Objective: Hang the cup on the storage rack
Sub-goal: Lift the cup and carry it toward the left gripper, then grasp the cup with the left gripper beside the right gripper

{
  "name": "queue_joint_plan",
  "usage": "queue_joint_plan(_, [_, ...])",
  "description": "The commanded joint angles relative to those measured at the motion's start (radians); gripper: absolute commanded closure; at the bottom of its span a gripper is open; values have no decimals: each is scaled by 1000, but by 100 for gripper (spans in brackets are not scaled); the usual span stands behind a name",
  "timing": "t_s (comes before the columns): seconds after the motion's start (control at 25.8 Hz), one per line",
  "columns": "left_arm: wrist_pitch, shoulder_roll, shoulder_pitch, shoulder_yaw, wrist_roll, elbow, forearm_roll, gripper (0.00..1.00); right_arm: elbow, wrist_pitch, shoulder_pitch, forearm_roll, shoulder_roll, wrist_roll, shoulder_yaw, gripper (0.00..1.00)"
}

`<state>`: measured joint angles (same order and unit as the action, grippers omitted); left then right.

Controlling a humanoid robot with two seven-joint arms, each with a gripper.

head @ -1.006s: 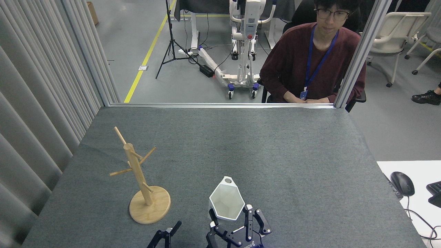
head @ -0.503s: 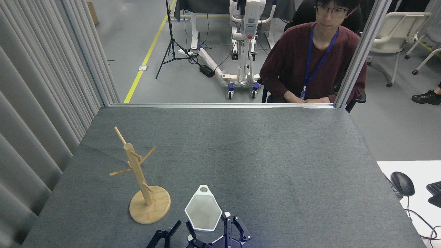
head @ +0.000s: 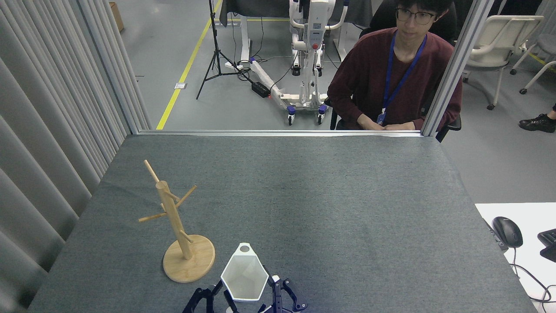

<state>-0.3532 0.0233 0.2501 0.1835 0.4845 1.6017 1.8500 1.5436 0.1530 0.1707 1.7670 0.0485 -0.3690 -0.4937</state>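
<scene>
Just right of the storage rack [head: 179, 226], close to its disc base, the cup [head: 243, 276] is held mouth-up off the table, clamped by the right gripper [head: 265, 300]; the left gripper [head: 207, 298] is seen beside it, its jaws parted and empty. Carrying is under way. Next, the rim tab's hole must be lined up with a peg and slipped over it.

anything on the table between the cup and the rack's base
Nothing: in the head view only bare grey table shows between the cup and the storage rack.
</scene>
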Motion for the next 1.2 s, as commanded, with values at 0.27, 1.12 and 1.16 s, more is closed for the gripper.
queue_joint_plan(0.27, [-4, 3, 0, 11, -6, 4, 2, 0, -11, -1, 10, 19, -2, 1, -43, 49])
queue_joint_plan(1.12, [-4, 1, 0, 17, -7, 26, 2, 11, -11, -4, 23, 42, -7, -8, -77, 43])
queue_joint_plan(1.16, [-4, 1, 0, 17, -9, 27, 2, 17, -10, -4, 23, 42, -7, -8, -75, 43])
